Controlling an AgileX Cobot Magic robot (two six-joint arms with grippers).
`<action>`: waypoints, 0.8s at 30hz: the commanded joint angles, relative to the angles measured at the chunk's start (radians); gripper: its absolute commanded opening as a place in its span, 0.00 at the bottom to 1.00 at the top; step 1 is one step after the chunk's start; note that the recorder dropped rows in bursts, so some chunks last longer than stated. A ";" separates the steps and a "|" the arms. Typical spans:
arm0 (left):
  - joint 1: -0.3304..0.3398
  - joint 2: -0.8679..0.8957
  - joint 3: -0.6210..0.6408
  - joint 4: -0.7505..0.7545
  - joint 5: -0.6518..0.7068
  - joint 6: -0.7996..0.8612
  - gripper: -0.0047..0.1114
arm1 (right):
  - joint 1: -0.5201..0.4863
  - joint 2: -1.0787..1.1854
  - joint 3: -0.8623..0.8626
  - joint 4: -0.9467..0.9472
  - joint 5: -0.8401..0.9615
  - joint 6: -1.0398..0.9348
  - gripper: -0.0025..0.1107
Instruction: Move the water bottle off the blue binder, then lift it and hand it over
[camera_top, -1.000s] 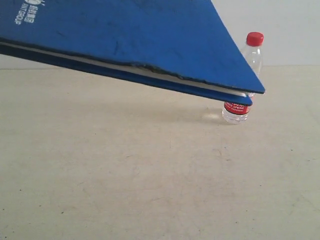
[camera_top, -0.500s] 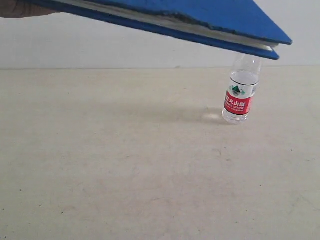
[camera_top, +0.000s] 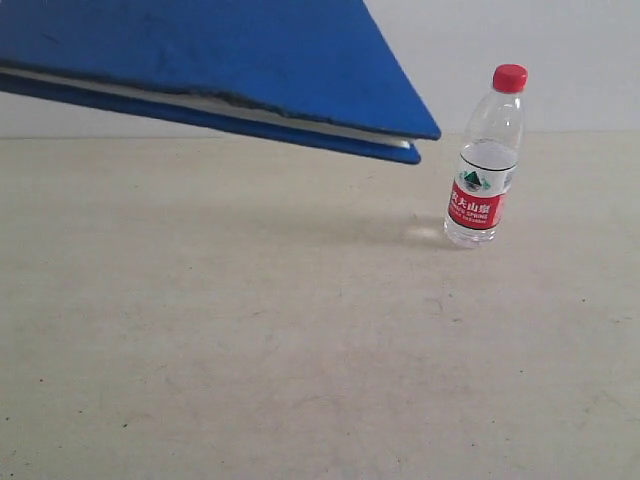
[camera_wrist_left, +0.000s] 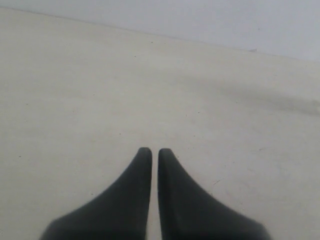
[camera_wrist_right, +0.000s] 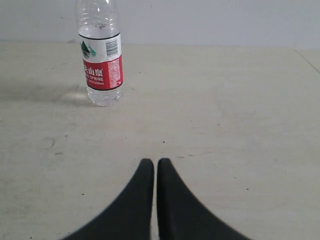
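Water bottle (camera_top: 484, 165) stands upright on the pale table (camera_top: 300, 360) at right of centre in the exterior view, red cap (camera_top: 510, 77) on, label facing the camera, clear of everything. Blue binder (camera_top: 200, 60) is not on the table: it hangs tilted across the upper left of the frame, its pointed corner aimed at the bottle's shoulder, near it but apart. A person's hand holds the binder up. Left gripper (camera_wrist_left: 151, 151) has its fingers drawn almost together, only a thin slit between them, nothing gripped, bare table ahead. Right gripper (camera_wrist_right: 151, 162) is the same, fingers nearly touching and empty, with the bottle standing ahead in the upper left of its view, well apart. Neither gripper shows in the exterior view. Judged progress: bottle already off the binder; the lift and hand-over are done. Risks as judged: the binder's low corner sits at bottle-shoulder height, so a swing to the right could clip the bottle, which is tall on a narrow base and would likely topple and roll. Neither gripper has the binder, and a drop from that height could land near the bottle. If the right arm advances with its fingers this close together, it would shove the bottle rather than straddle it. Thin clear plastic may buckle or slip under a hard pinch, especially on the smooth label.
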 joint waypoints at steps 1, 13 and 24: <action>-0.002 -0.003 0.004 0.010 0.016 -0.031 0.08 | -0.007 -0.002 0.000 0.000 -0.008 -0.001 0.02; -0.052 -0.003 0.004 0.112 -0.085 -0.022 0.08 | -0.007 -0.002 0.000 0.000 -0.008 -0.001 0.02; -0.072 -0.003 0.004 0.183 -0.058 -0.047 0.08 | -0.007 -0.002 0.000 0.000 -0.008 -0.001 0.02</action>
